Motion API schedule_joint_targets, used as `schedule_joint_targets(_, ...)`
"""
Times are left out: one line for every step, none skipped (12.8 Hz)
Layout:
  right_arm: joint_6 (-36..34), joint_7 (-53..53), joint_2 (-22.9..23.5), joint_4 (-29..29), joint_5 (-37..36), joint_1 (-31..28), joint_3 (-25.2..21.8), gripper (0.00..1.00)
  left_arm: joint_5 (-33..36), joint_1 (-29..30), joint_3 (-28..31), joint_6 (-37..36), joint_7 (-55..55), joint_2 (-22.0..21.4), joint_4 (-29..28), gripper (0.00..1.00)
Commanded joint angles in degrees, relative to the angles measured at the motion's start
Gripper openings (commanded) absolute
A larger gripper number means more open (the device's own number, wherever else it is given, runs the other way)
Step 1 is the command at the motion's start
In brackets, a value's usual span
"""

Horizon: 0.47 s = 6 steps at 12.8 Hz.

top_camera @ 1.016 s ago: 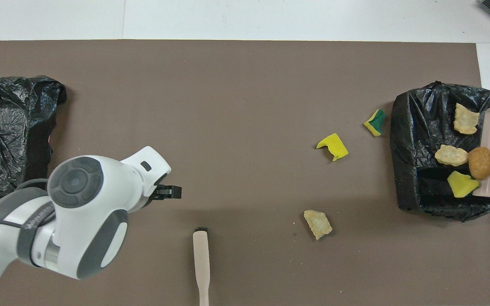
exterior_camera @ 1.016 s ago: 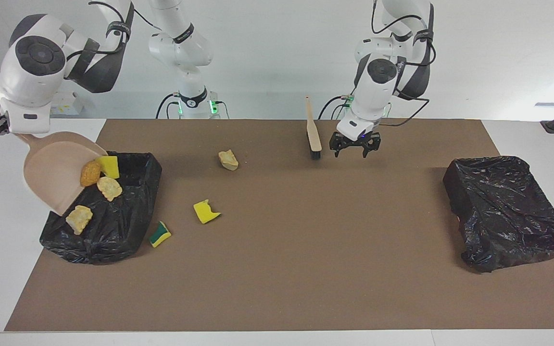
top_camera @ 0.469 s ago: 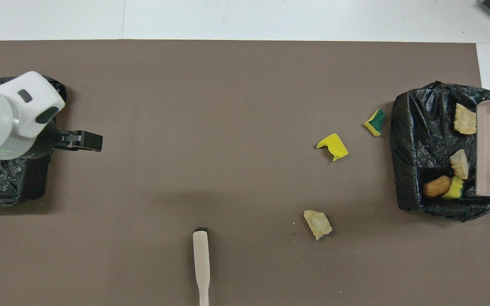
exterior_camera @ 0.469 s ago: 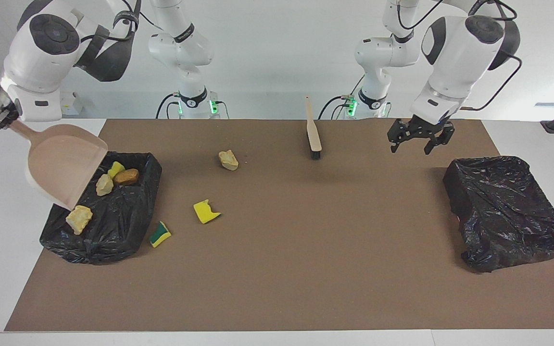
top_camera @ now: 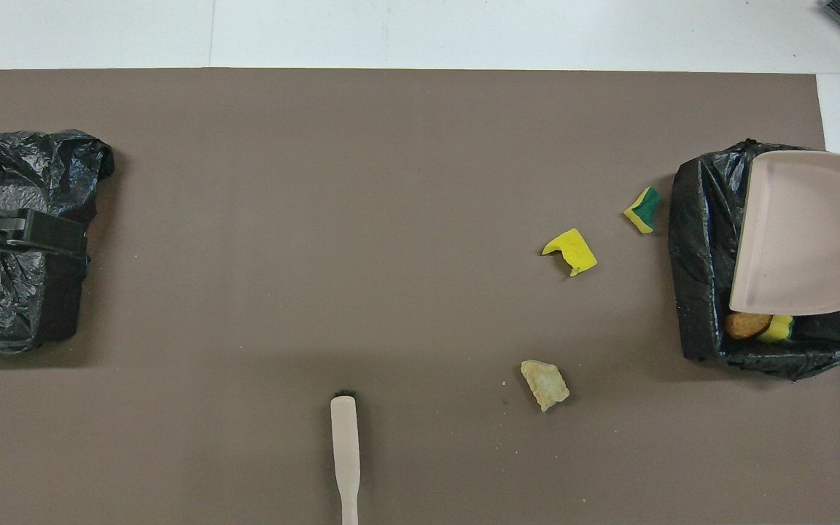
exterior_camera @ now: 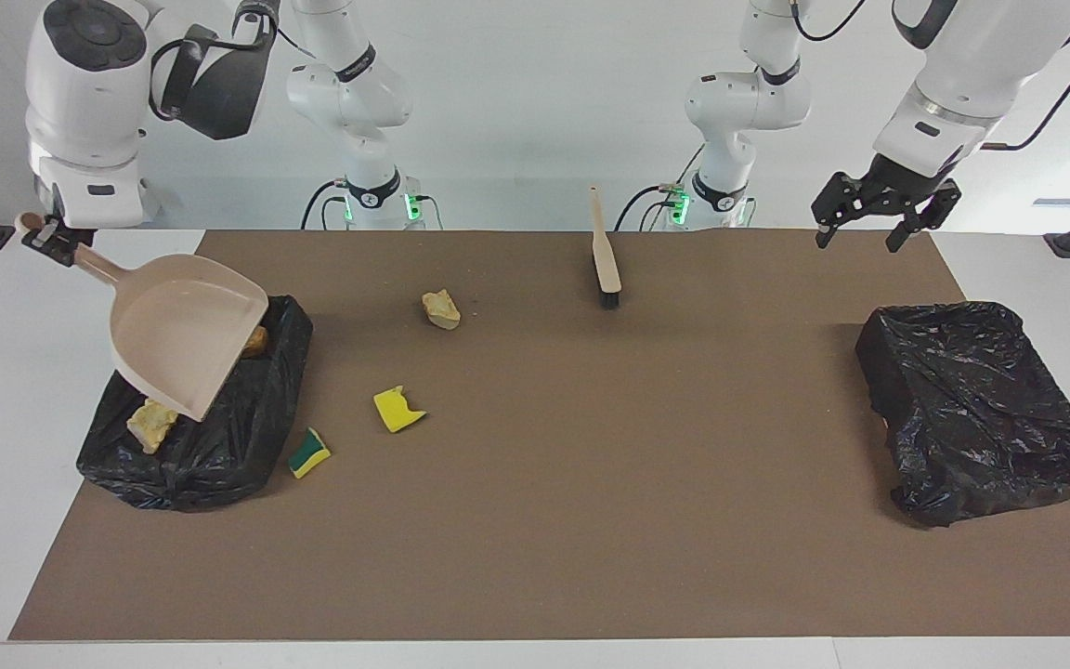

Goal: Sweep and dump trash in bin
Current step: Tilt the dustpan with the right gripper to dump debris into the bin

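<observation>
My right gripper [exterior_camera: 45, 232] is shut on the handle of the beige dustpan [exterior_camera: 184, 347], which hangs tilted over the black-lined bin [exterior_camera: 219, 455] at the right arm's end. Trash lies in that bin: a beige chunk [exterior_camera: 152, 425], an orange-brown chunk [top_camera: 748, 324] and a yellow-green chunk [top_camera: 779, 329]. Three pieces lie on the mat: a beige chunk [exterior_camera: 440, 309], a yellow chunk [exterior_camera: 397, 409] and a green-yellow chunk [exterior_camera: 309, 452] beside the bin. My left gripper [exterior_camera: 860, 232] hangs open and holds nothing, raised over a second bin [exterior_camera: 981, 409].
A wooden-handled brush [exterior_camera: 605, 255] lies on the brown mat [exterior_camera: 591, 511] near the robots, its bristles pointing away from them. The second black-lined bin [top_camera: 12, 306] sits at the left arm's end. White table borders the mat.
The dustpan tipped its chunks into the bin, then swung flatter and farther over it. My left arm rose from beside the brush and moved to its own end of the table.
</observation>
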Motion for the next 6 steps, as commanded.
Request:
schedule_joint_targets(-2.1, 10.9, -1.3, 0.0, 7.3, -0.8, -0.6, 0.00, 1.6, -2.9, 2.8, -4.9, 0.7, 1.9, 3.8, 1.00)
schedule_joint_targets(-3.4, 15.9, -1.6, -0.2, 10.0, -0.7, -0.4, 0.00, 1.7, -3.0, 2.7, -5.7, 0.7, 1.6, 3.8, 1.00)
schedule_joint_targets(-4.3, 22.1, -2.0, -0.6, 12.7, -0.1, -0.3, 0.00, 1.7, -3.0, 2.8, -5.9, 0.7, 1.2, 3.7, 1.00)
schedule_joint_targets(-4.9, 27.8, -2.6, -1.2, 14.3, 0.0, 0.2, 0.00, 1.6, -3.0, 2.8, -6.4, 0.7, 0.7, 3.7, 1.00)
schedule_joint_targets(-5.4, 33.4, -2.9, -1.8, 16.2, 1.1, 0.3, 0.00, 1.6, -2.9, 3.1, -6.8, 0.7, 0.5, 3.7, 1.00)
schedule_joint_targets(-6.0, 39.0, -3.4, -2.4, 18.4, 2.1, 0.3, 0.00, 1.7, -2.8, 3.1, -6.6, 0.7, 0.5, 3.7, 1.00)
